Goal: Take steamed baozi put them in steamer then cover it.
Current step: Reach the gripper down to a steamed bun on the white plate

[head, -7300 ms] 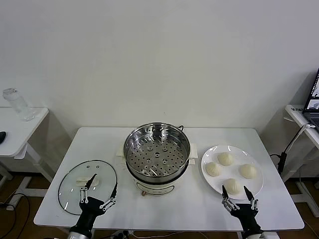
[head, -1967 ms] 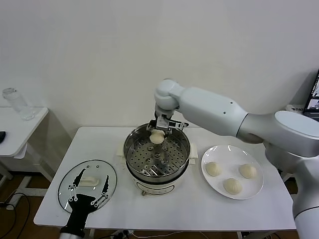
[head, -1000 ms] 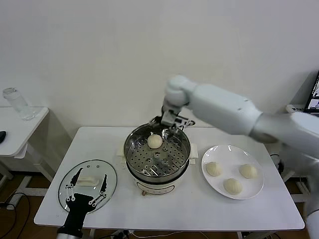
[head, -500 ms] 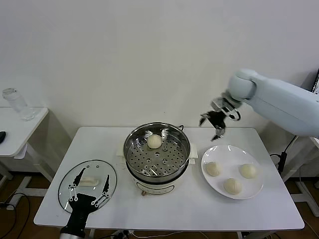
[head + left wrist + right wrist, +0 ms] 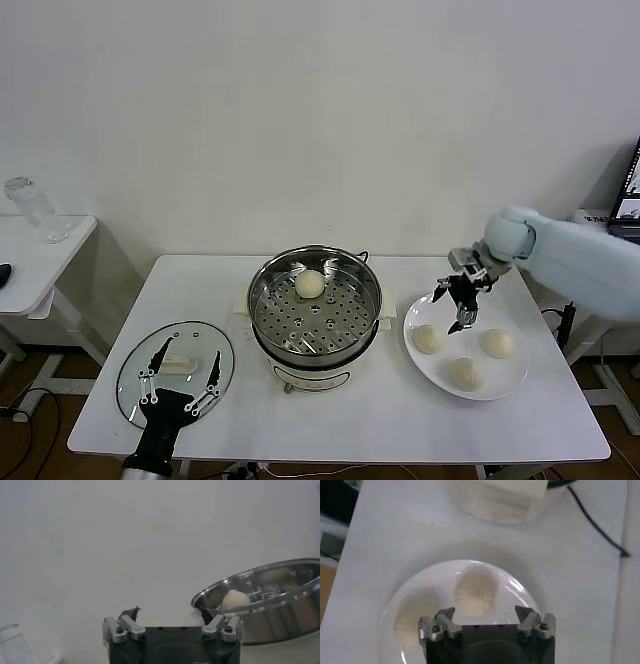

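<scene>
A white tabletop (image 5: pixel 330 420) holds a shiny steel steamer (image 5: pixel 315 305) on a cream base at its centre. One bun (image 5: pixel 310 284) already sits on the perforated tray inside, toward the back. To the robot's right of the steamer is a flat white plate (image 5: pixel 500 385) carrying the other three buns: one nearest the steamer (image 5: pixel 427 339), one on the far side of the plate (image 5: pixel 497 343), and one at the front (image 5: pixel 466 373).

The right pincer (image 5: pixel 462 300) hovers above the plate's back edge, released and empty, with its fingers spread wide. In the right wrist view the bun nearest the steamer (image 5: pixel 475 591) lies just ahead of the open fingers, with another bun (image 5: pixel 410 622) beside it.

The left pincer (image 5: pixel 178 378) waits near the front edge of the tabletop on the robot's left, also released and empty, poised over the glass lid (image 5: pixel 140 350), which lies flat on the tabletop. It does not touch the glass. The lid's cream handle (image 5: pixel 178 364) lies well below the spread fingers.

The buns look light, soft and easily dented, so each would best be taken around its rounded sides with a gentle squeeze, below the pleated top. The lid is likely heavier, slippery and breakable; its handle is the sensible place to hold.
</scene>
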